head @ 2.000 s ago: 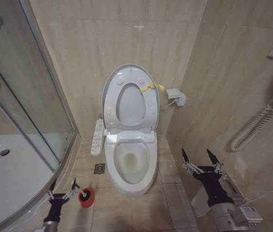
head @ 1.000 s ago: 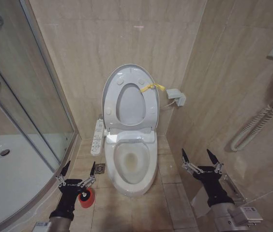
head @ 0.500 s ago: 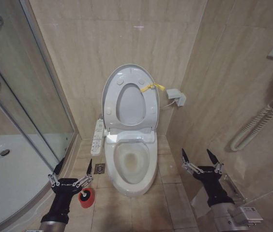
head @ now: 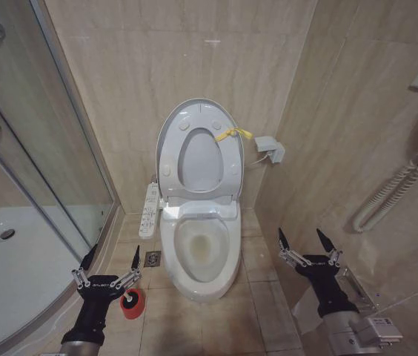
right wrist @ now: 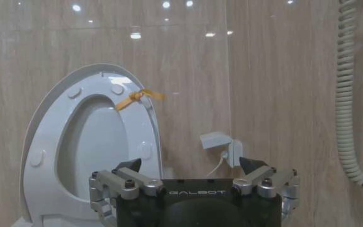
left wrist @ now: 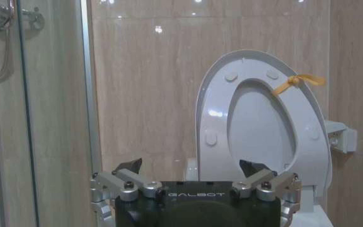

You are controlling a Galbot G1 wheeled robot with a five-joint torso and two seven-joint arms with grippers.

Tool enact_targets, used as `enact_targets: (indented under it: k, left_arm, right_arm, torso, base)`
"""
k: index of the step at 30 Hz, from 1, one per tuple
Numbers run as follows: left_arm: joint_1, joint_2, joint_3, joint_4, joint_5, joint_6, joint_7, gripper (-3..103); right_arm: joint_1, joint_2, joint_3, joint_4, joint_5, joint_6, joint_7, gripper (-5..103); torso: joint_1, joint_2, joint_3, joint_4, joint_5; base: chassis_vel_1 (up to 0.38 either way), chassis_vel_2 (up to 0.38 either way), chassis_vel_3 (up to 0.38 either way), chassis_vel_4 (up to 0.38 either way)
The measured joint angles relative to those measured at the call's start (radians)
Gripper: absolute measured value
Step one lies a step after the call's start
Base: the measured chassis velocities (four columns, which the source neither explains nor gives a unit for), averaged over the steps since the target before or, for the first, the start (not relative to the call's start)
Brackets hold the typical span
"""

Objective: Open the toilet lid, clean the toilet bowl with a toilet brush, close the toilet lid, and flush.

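Two open grippers, lid already up, brush waiting in its cup.

Head view: the left gripper (head: 108,265) is held spread well above the toilet brush (head: 128,300) in its red cup (head: 133,305) on the floor, left of the toilet bowl (head: 201,252); the right gripper (head: 307,243) idles, spread, by the right wall. The brush looks light and stiff; its thin handle seems the likeliest hold. Left wrist view: the toilet lid (left wrist: 217,123) stands upright against the wall. Right wrist view: the yellow strap (right wrist: 138,97) hangs at its rim.

We see a glossy white plastic toilet lid (head: 198,152), a smooth glazed, probably ceramic toilet bowl (head: 200,256), polished beige wall tiles (head: 179,59) and a clear glass shower screen (head: 38,156).
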Motion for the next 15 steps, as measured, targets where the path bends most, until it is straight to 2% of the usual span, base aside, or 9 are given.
enact_targets:
  k: [15]
  left_arm:
    - [-0.001,0.000,0.000,0.002,0.000,0.000,0.000,100]
  right_arm:
    - [0.000,0.000,0.000,0.000,0.000,0.000,0.000,100]
  torso:
    - [0.000,0.000,0.000,0.0000,0.0000]
  base:
    - [0.000,0.000,0.000,0.000]
